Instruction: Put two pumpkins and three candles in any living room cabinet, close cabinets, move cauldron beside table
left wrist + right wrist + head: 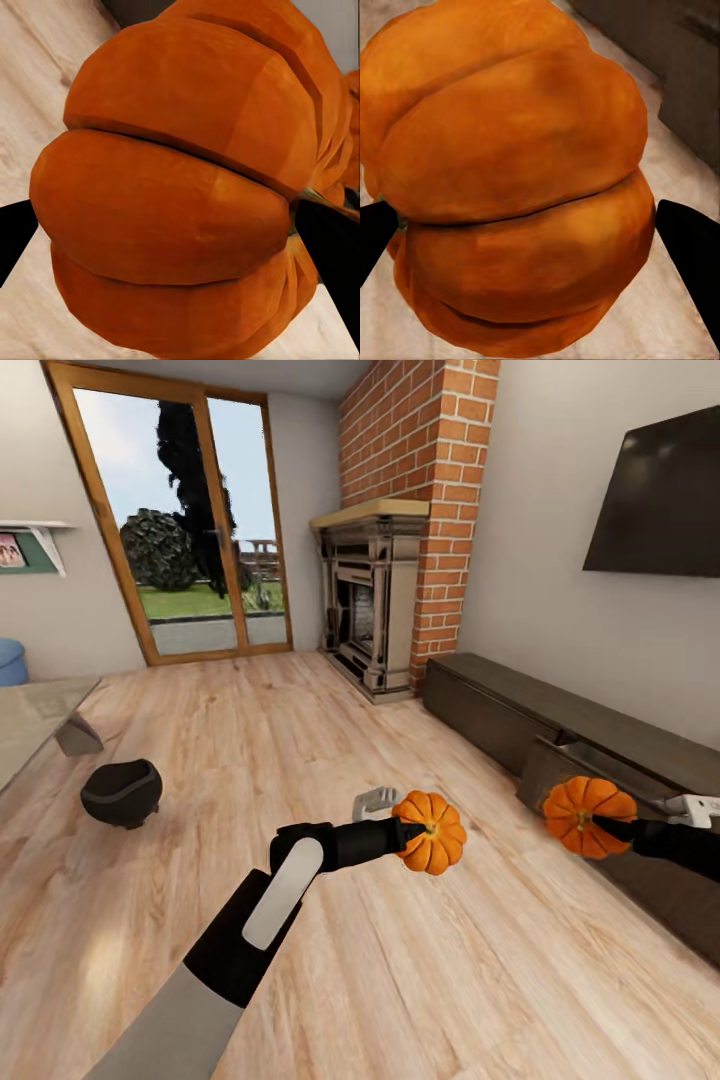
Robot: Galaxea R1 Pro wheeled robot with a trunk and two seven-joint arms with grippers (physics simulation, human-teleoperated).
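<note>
My left gripper (420,830) is shut on a bright-orange ribbed pumpkin (432,832), held above the wood floor in the middle of the room; up close that pumpkin (180,195) sits between two black fingertips (15,236). My right gripper (600,822) is shut on the second pumpkin (585,815), held in front of the long dark-brown cabinet (560,720) along the right wall, where one drawer front (545,770) stands pulled out. This pumpkin (510,180) shows between black fingertips (690,240). The black cauldron (121,791) stands on the floor at left, beside the grey table (30,725). No candles show.
A brick chimney with a fireplace (372,605) stands at the far end, left of the cabinet. A glass patio door (180,520) is in the back wall. A dark television (655,495) hangs above the cabinet. Open wood floor (300,740) lies between table and cabinet.
</note>
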